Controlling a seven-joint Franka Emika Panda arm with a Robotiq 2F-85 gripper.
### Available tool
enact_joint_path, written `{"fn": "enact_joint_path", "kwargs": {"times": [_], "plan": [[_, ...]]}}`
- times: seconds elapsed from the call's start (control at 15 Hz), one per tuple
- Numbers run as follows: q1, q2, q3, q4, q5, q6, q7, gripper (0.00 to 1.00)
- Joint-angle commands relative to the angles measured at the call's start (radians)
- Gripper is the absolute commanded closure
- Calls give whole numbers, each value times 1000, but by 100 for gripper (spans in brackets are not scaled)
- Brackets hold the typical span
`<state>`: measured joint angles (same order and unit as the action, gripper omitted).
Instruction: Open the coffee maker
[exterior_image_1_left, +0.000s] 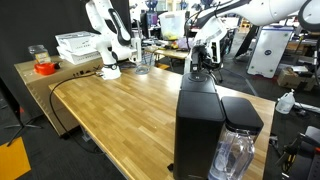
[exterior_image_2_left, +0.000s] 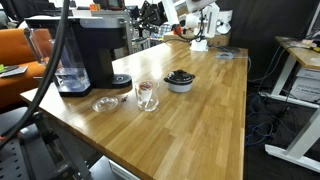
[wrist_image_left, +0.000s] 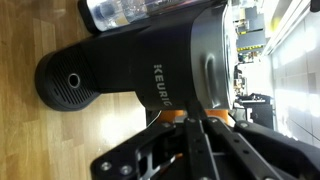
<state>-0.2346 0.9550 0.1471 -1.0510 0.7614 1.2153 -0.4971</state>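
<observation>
The coffee maker (exterior_image_1_left: 198, 125) is a tall matte-black Keurig that stands at the near end of the wooden table, with a clear water tank (exterior_image_1_left: 237, 155) at its side. It shows in both exterior views (exterior_image_2_left: 92, 45). In the wrist view the coffee maker (wrist_image_left: 150, 50) fills the frame and lies sideways, with its lid closed. My gripper (exterior_image_1_left: 203, 66) hangs just in front of the machine's top. In the wrist view its fingers (wrist_image_left: 192, 114) are together and their tips sit at the lid's front edge. They hold nothing that I can see.
A glass cup (exterior_image_2_left: 147, 95), a white bowl (exterior_image_2_left: 180, 80) with a black lid and a small glass dish (exterior_image_2_left: 105, 103) stand beside the machine. A black hose (exterior_image_2_left: 52, 65) crosses in front of it. A second white arm (exterior_image_1_left: 105, 40), white trays (exterior_image_1_left: 78, 45) and a clear jar (exterior_image_1_left: 43, 66) stand at the far end.
</observation>
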Motion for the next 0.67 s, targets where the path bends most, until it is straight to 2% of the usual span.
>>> {"fn": "enact_joint_path", "kwargs": {"times": [0.0, 0.6], "plan": [[-3, -9, 6, -30, 8, -30, -24, 100], [-3, -18, 6, -83, 15, -50, -72, 100]]}}
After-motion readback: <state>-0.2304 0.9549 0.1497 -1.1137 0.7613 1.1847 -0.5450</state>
